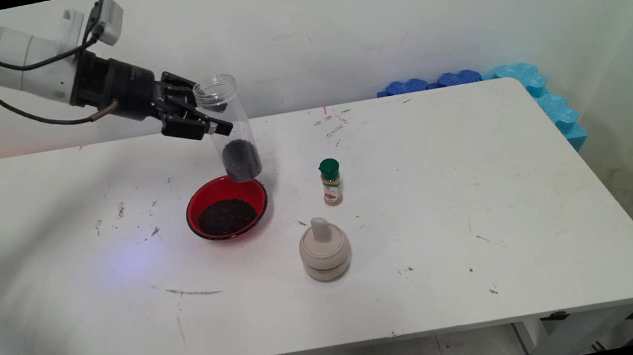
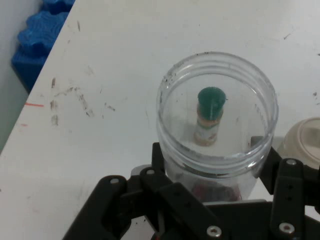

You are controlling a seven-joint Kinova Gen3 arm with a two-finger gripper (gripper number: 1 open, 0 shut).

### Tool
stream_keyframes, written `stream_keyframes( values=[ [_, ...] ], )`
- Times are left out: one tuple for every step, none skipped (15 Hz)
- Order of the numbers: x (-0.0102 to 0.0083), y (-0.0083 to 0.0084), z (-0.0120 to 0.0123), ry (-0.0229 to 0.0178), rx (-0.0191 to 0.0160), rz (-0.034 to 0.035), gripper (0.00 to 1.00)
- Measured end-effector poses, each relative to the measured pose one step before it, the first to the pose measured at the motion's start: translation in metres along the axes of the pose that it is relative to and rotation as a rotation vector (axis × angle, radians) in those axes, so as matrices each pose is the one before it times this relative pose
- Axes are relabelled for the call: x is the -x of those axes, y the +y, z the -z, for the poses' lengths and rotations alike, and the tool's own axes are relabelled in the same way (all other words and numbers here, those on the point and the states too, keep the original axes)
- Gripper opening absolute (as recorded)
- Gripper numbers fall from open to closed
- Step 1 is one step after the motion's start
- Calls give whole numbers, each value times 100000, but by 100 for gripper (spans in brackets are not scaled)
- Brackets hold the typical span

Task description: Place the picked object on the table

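- The gripper [image 1: 203, 121] is clamped on a clear plastic jar [image 1: 228, 129], its black fingers [image 1: 217, 126] pressed against the jar's upper wall, just under the threaded mouth.
- The jar hangs in the air, nearly upright, its open mouth at the top and leaning slightly to the left; it has no lid on it.
- A dark granular fill [image 1: 241, 159] sits in the jar's bottom part; the upper part is see-through.
- In the hand view the jar [image 2: 216, 120] rises between the two sides of the gripper [image 2: 215, 165], its round rim facing the camera.
- Just below the jar's base, on the white table [image 1: 485, 188], stands a red bowl [image 1: 226, 207] holding a heap of the same dark grains; the jar's bottom overlaps the bowl's far right rim in the main view, and whether the two touch cannot be told.
- To the right of the bowl, apart from it, a small spice bottle [image 1: 331, 182] with a green cap stands upright; in the hand view it shows through the jar's clear wall [image 2: 210, 116].
- Nearer than the spice bottle and near to it sits a beige lidded pot [image 1: 325, 249] with a knob on top; its edge shows at the right of the hand view [image 2: 302, 142].
- Blue foam blocks [image 1: 532, 83] lie along the table's far right corner, against the wall.
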Motion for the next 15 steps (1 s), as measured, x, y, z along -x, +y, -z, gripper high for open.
stream_keyframes(
  values=[
    [-63,-39,40,-457,-219,75,0],
    [-59,-62,31,-381,-268,107,0],
    [-33,-105,12,-278,-329,129,0],
    [-39,-180,3,-272,-471,181,0],
    [-33,-255,-29,-167,-581,248,0],
    [-18,-228,0,-77,-498,295,0],
    [-32,-283,-45,-129,-658,144,0],
    [-74,-511,-48,-5,-1079,303,0],
    [-54,-629,-83,11,-1272,409,0],
    [-41,-702,-111,57,-1315,658,0],
    [-42,-551,-117,28,-991,534,0],
    [14,-579,-118,16,-1084,765,0],
    [44,-448,-143,-71,-751,711,0],
    [83,-454,-201,-186,-718,817,0],
    [81,-217,-137,-180,-275,465,0]
  ],
)
